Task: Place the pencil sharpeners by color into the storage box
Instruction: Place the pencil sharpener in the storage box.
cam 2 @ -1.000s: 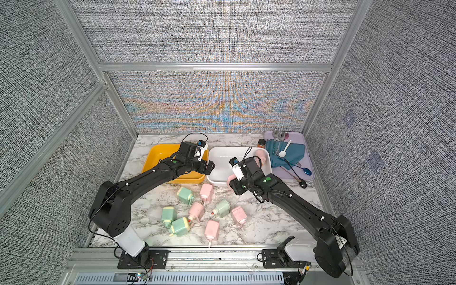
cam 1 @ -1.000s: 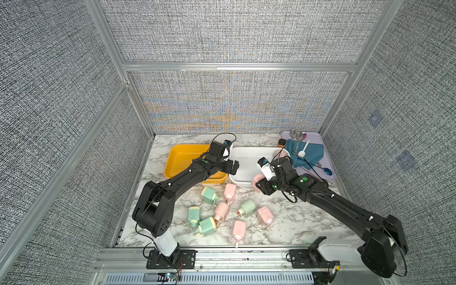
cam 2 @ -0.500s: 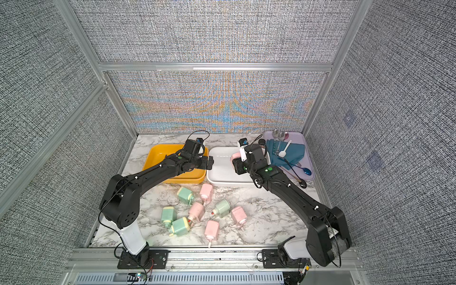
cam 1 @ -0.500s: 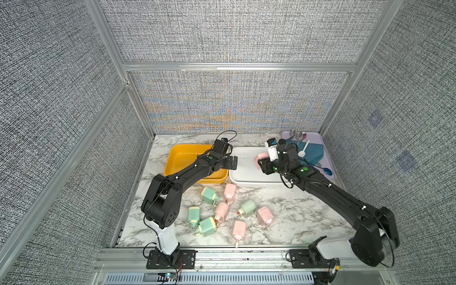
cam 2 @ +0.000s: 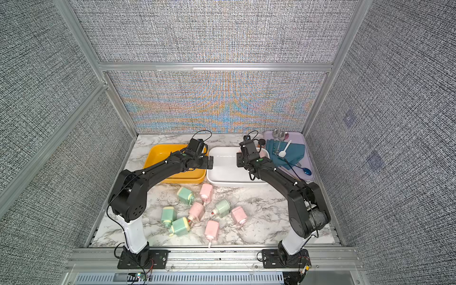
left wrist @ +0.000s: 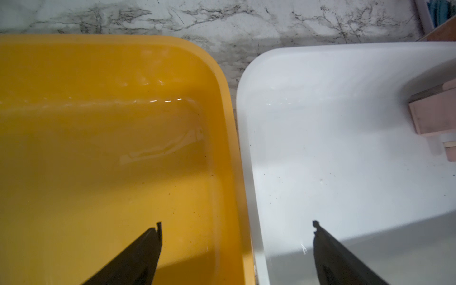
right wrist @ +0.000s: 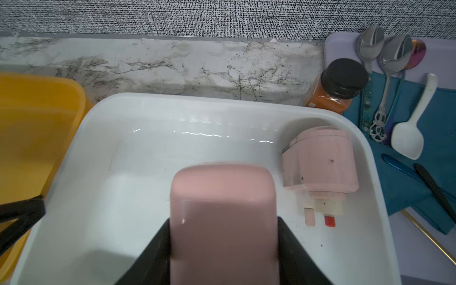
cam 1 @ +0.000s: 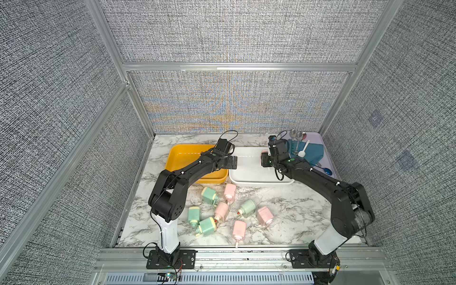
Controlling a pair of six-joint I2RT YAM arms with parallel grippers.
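My right gripper (right wrist: 223, 229) is shut on a pink pencil sharpener (right wrist: 222, 197) and holds it above the white storage box (right wrist: 197, 98), toward its far right part (cam 1: 265, 160). A second pink sharpener (right wrist: 320, 160) lies in that box's far right corner, beside the held one. My left gripper (left wrist: 237, 223) is open and holds nothing; it hovers over the seam between the yellow box (left wrist: 98, 148) and the white box (cam 1: 232, 162). The yellow box holds nothing. Several green (cam 1: 209, 195) and pink (cam 1: 238, 229) sharpeners lie scattered on the marble table in front of the boxes.
A lilac tray (cam 1: 318, 135) stands at the back right with a teal cloth (cam 1: 311, 153) and spoons on it. A spice jar with a dark lid (right wrist: 338, 81) lies between that tray and the white box. Mesh walls close the sides and back.
My right gripper has carried the pink sharpener from the white box's front edge back over the box. The left arm has shifted only a little, its gripper staying near the seam between the boxes.
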